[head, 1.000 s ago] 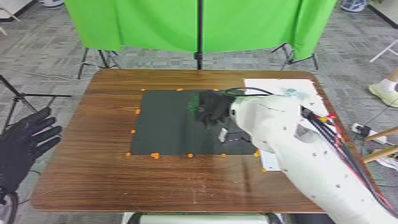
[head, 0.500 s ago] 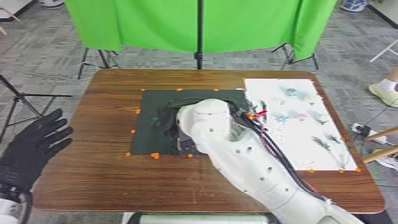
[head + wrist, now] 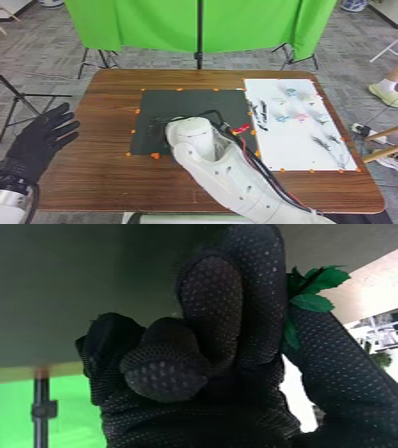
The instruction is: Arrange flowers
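Over the near half of the dark mat (image 3: 187, 102) in the head view, my right hand (image 3: 170, 129) is mostly hidden by its own arm. In the right wrist view, green leaves (image 3: 313, 302) stick out between the fingers of my right hand (image 3: 209, 416), which is shut on them; their stem is hidden. My left hand (image 3: 43, 139) is held off the table's left side, open, its fingers spread. On the white sheet (image 3: 298, 163) lie pale blue flowers (image 3: 290, 92), a pink flower (image 3: 301, 117) and grey-green sprigs (image 3: 322, 144).
Orange tape pieces (image 3: 155, 155) mark the edges of the mat and sheet on the brown table (image 3: 98, 172). Small dark pieces (image 3: 259, 115) lie along the sheet's left side. Behind the table hangs a green cloth (image 3: 151, 27) with a black stand.
My right arm has swung left and come nearer from the mat's far right part, uncovering the white sheet. My left hand has shifted slightly right and away from the bottom edge.
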Robot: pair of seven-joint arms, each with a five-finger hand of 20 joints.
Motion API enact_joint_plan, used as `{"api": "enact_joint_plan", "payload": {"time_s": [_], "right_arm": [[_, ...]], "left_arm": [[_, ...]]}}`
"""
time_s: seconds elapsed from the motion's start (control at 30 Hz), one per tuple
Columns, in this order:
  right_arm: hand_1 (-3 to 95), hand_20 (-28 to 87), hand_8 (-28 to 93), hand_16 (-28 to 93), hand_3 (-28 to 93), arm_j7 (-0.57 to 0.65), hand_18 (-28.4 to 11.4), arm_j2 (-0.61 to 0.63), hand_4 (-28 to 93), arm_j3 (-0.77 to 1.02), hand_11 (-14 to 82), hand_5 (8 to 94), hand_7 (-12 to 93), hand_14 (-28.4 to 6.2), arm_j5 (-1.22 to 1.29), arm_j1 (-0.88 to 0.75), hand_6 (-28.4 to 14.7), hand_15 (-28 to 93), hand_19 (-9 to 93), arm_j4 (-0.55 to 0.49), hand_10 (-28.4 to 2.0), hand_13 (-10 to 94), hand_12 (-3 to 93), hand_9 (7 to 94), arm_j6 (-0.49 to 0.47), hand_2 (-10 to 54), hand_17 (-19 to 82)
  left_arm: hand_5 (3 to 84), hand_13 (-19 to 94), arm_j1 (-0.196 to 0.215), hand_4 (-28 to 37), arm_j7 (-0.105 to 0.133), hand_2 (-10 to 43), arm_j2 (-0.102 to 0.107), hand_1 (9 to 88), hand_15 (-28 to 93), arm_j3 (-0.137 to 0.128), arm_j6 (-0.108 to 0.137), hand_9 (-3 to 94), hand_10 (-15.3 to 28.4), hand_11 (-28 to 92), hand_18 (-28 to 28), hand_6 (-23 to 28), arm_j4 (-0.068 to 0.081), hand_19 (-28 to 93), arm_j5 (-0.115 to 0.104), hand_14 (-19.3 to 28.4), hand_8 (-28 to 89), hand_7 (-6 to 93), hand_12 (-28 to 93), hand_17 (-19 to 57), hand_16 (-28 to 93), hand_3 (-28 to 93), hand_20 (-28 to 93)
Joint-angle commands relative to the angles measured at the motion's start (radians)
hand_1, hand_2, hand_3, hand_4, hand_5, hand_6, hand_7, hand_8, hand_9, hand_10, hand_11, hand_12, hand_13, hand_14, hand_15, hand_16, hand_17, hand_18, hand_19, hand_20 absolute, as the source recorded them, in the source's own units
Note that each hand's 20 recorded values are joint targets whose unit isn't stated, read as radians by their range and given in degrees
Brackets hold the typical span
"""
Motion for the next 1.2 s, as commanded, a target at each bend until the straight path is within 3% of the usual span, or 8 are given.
{"api": "enact_joint_plan", "payload": {"time_s": [0.03, 0.27, 0.53, 0.63, 0.67, 0.97, 1.2], "right_arm": [[33.0, 55, -3, 30, 91, 0.042, -18.2, -0.025, -15, 0.007, 42.1, 88.9, 49, -2.3, 0.062, -0.019, -1.7, 64, 93, 0.012, -9.2, 94, 23.1, 93.7, -0.043, 0.4, 62], [30.4, 55, -19, 32, 86, 0.087, -19.5, -0.038, -22, 0.019, 41.1, 90.0, 49, -3.8, 0.125, -0.038, 0.7, 62, 93, 0.016, -9.8, 94, 23.7, 93.7, -0.056, 2.6, 60], [26.7, 55, -17, 32, 81, 0.105, -19.9, -0.055, -25, 0.04, 39.3, 90.4, 44, -4.3, 0.129, -0.03, 0.5, 62, 93, 0.049, -10.3, 93, 24.8, 93.7, 0.021, 5.2, 60], [26.0, 55, -17, 32, 80, 0.123, -19.9, -0.063, -25, 0.059, 39.1, 90.5, 44, -4.3, 0.179, -0.032, 0.5, 62, 93, 0.055, -10.4, 93, 24.9, 93.7, 0.03, 6.4, 60], [25.4, 55, -17, 32, 80, 0.123, -20.0, -0.064, -25, 0.061, 38.9, 90.8, 42, -4.4, 0.177, -0.032, 0.3, 62, 93, 0.057, -10.5, 93, 24.9, 93.7, 0.031, 7.0, 60], [23.5, 55, -16, 32, 79, 0.153, -20.2, -0.059, -25, 0.068, 37.7, 91.0, 39, -4.5, 0.228, -0.027, 0.0, 62, 93, 0.038, -11.1, 93, 25.0, 93.7, -0.041, 9.2, 59], [23.3, 55, -16, 31, 79, 0.171, -20.2, -0.056, -24, 0.066, 37.9, 91.1, 39, -4.5, 0.251, -0.025, -0.1, 62, 93, 0.027, -11.2, 93, 24.6, 93.7, -0.074, 10.0, 59]], "left_arm": [[27.2, 13, 0.0, -27.4, -0.019, -3.7, 0.014, 26.2, 43, 0.007, -0.012, 19.2, 9.7, 29, 19.0, 2.8, 0.012, 45, -0.006, 12.0, -13, 23.8, 13, -10.4, -3, 71, 10], [27.2, 13, -0.015, -27.2, -0.033, -3.7, 0.018, 26.2, 43, 0.018, -0.022, 19.2, 9.7, 29, 19.0, 2.8, 0.017, 45, -0.004, 12.0, -13, 23.8, 13, -10.4, -3, 71, 10], [27.2, 13, -0.031, -27.4, -0.04, -3.6, 0.034, 26.2, 43, 0.03, -0.015, 19.2, 9.7, 28, 19.0, 2.8, 0.024, 45, -0.01, 12.0, -13, 23.8, 13, -10.4, -3, 71, 10], [27.2, 13, -0.031, -27.3, -0.037, -3.6, 0.037, 26.2, 43, 0.033, -0.014, 19.2, 9.7, 28, 19.0, 2.9, 0.025, 45, -0.026, 12.0, -13, 23.7, 13, -10.4, -3, 71, 10], [27.2, 13, -0.031, -27.4, -0.036, -3.6, 0.035, 26.3, 43, 0.032, -0.015, 19.2, 9.7, 28, 19.0, 2.9, 0.026, 45, -0.023, 12.0, -13, 23.6, 13, -10.4, -3, 70, 10], [27.2, 13, -0.017, -27.4, -0.028, -3.5, 0.026, 26.4, 43, 0.026, -0.012, 19.2, 9.7, 29, 19.0, 2.8, 0.02, 45, -0.022, 12.0, -13, 23.8, 13, -10.3, -3, 70, 10], [27.2, 13, -0.026, -27.4, -0.031, -3.4, 0.023, 26.3, 43, 0.031, -0.015, 19.3, 9.8, 29, 19.0, 2.8, 0.025, 45, -0.021, 12.1, -13, 23.7, 13, -10.4, -3, 70, 10]]}}
